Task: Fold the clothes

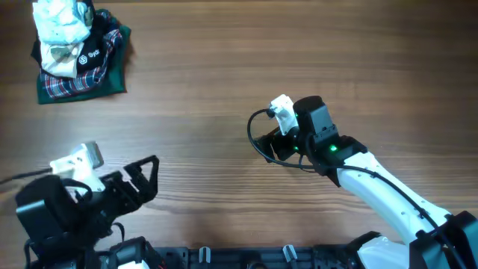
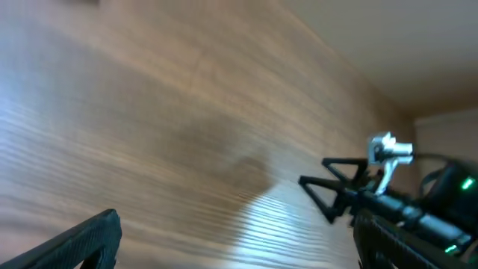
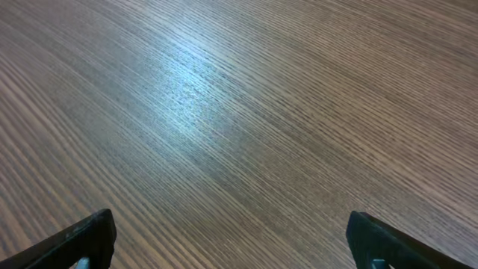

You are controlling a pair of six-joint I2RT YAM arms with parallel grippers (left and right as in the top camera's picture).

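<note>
A pale, crumpled garment [image 1: 60, 26] lies on top of a pile at the table's far left corner; its fine check cannot be made out from here. It appears only in the overhead view. My left gripper [image 1: 142, 179] is open and empty near the front left, far from the pile. In the left wrist view [image 2: 239, 250] only bare wood lies between its fingers. My right gripper [image 1: 272, 142] is open and empty over the middle right of the table. Its own view [image 3: 235, 243] shows bare wood, and it also shows in the left wrist view [image 2: 328, 187].
The pile also holds a black garment with a white logo [image 1: 93, 56] and a dark green-and-red plaid cloth [image 1: 78, 84] underneath. The wooden table [image 1: 224, 60] runs across the view. A black rail [image 1: 246, 258] lines the front edge.
</note>
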